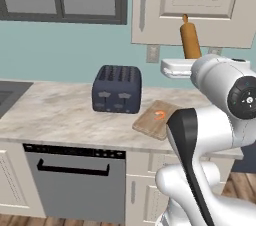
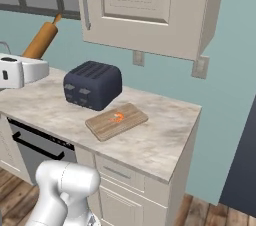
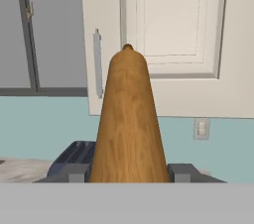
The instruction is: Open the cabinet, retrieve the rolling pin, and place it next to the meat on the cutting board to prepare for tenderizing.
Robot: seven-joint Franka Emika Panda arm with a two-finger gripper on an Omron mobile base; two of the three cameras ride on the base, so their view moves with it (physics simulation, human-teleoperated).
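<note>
Wooden pin (image 3: 128, 124) sits clamped in the end effector (image 3: 128, 173), a finger (image 3: 74, 172) against each side, its long axis running straight out of the hand and up. In the left base view the pin (image 1: 190, 40) stands at upper right, before the closed cabinet (image 1: 195, 5). The board (image 1: 157, 118) lies below and left of it on the worktop (image 1: 60, 112), just right of the toaster (image 1: 117, 89), with the orange meat (image 1: 159, 115) on it. The coming move likely runs downward, the pin still upright.

The right base view shows the board (image 2: 117, 120) whole, with bare wood around the meat (image 2: 118, 116). The hand view shows the grip itself.
</note>
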